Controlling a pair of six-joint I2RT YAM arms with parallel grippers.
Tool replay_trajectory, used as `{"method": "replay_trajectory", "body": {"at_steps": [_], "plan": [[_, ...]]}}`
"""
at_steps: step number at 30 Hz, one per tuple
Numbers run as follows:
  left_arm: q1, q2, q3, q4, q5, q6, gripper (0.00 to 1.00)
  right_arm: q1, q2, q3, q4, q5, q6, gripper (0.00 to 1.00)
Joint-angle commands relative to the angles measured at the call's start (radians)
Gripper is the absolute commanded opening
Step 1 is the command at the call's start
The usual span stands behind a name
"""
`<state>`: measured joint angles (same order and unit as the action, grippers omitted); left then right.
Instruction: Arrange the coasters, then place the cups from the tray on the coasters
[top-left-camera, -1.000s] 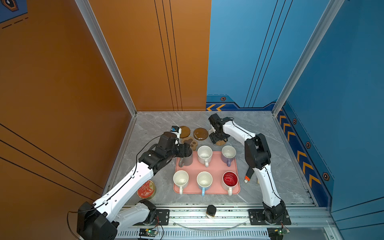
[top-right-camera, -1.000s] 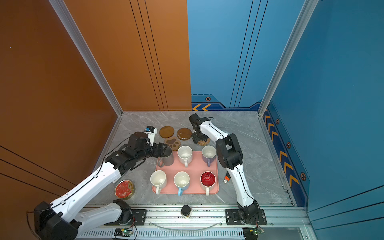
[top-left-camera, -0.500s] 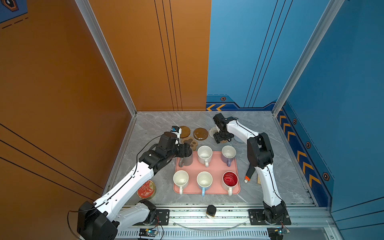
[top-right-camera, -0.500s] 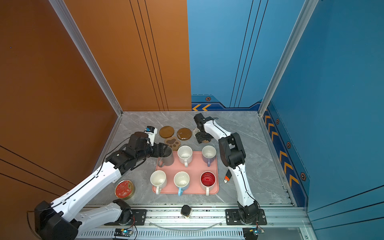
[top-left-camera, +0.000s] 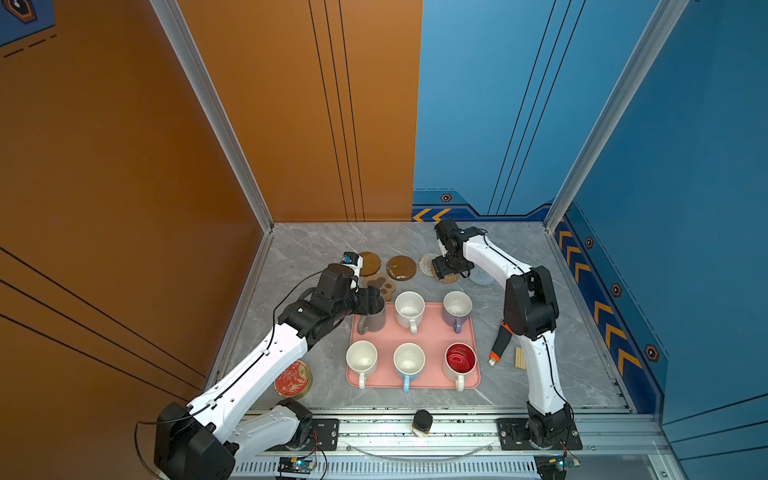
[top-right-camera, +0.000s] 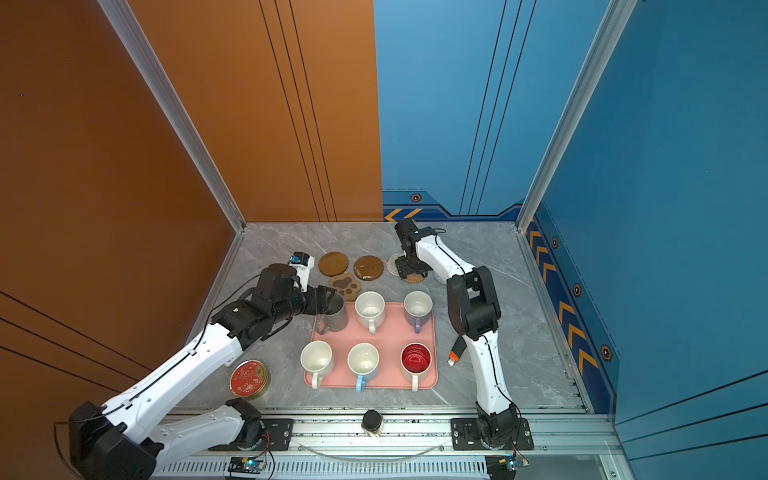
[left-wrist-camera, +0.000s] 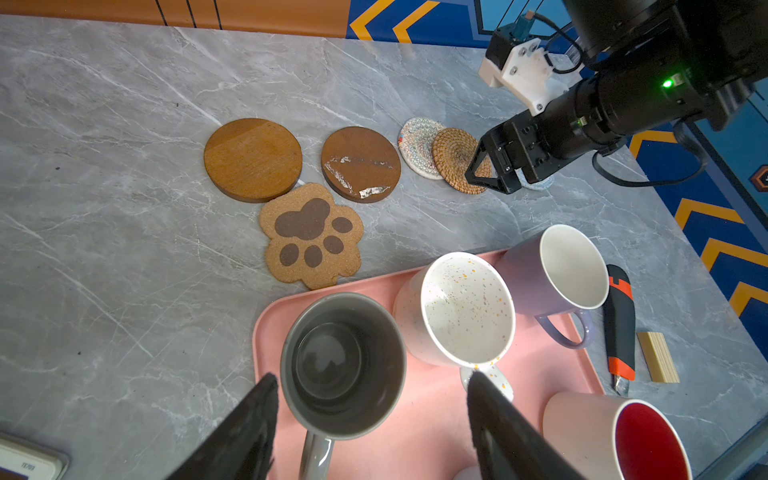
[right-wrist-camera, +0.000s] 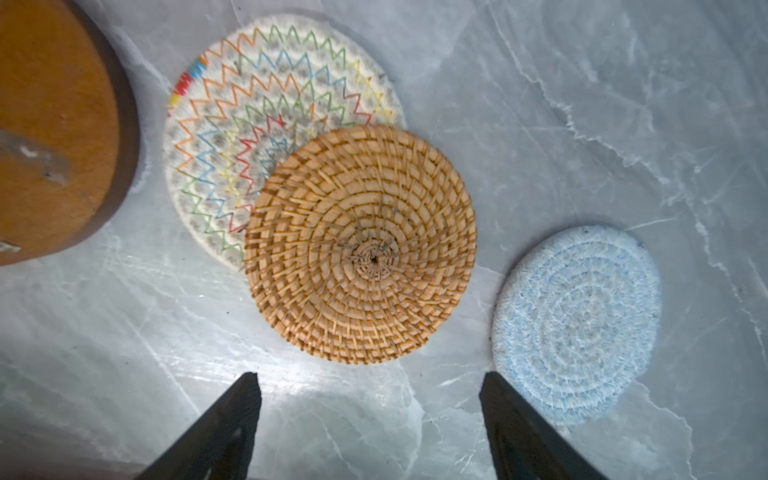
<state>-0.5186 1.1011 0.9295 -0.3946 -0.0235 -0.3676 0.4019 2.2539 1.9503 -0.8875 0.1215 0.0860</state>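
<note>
Since a second ago the right gripper (top-left-camera: 446, 270) has slid a little to the right along the far row of coasters, away from the brown discs. The left arm has not shifted. The right gripper's jaws stand released, holding nothing, over bare marble just beside the tan rattan coaster (right-wrist-camera: 361, 245). That coaster lies partly on top of the white woven coaster (right-wrist-camera: 232, 137). The grey-blue woven coaster (right-wrist-camera: 575, 324) lies flat near the rattan one, not touching it.

The left gripper (left-wrist-camera: 372, 376) is also released. Its fingers hover above the tall grey mug (left-wrist-camera: 343, 365), both clear of it. The mug stands upright in a far corner of the pink tray (top-left-camera: 432, 338).

The other five cups are upright on the tray too:
- speckled cream mug (left-wrist-camera: 465, 307)
- lavender mug (left-wrist-camera: 569, 266)
- white mug (top-left-camera: 361, 357)
- light blue mug (top-left-camera: 409, 359)
- red-lined white mug (top-left-camera: 460, 358)

Two glossy brown disc coasters (left-wrist-camera: 252, 158) (left-wrist-camera: 360, 162) lie side by side on the table beyond the tray. The paw-shaped coaster (left-wrist-camera: 311, 235) lies between them and the tray's edge.
</note>
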Motion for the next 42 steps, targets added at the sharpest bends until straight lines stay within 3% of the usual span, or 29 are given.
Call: {"method": "replay_trajectory", "body": {"at_steps": [1, 20, 42], "plan": [[-0.009, -0.019, -0.020, -0.028, -0.024, -0.002, 0.73, 0.011, -0.006, 0.037, 0.003, -0.025, 0.037, 0.82], [-0.005, -0.019, -0.016, -0.035, -0.032, 0.004, 0.73, 0.040, 0.154, 0.204, -0.002, 0.037, 0.091, 0.82], [-0.002, -0.020, -0.008, -0.054, -0.035, 0.013, 0.74, 0.015, 0.194, 0.227, -0.002, 0.070, 0.120, 0.80]]}}
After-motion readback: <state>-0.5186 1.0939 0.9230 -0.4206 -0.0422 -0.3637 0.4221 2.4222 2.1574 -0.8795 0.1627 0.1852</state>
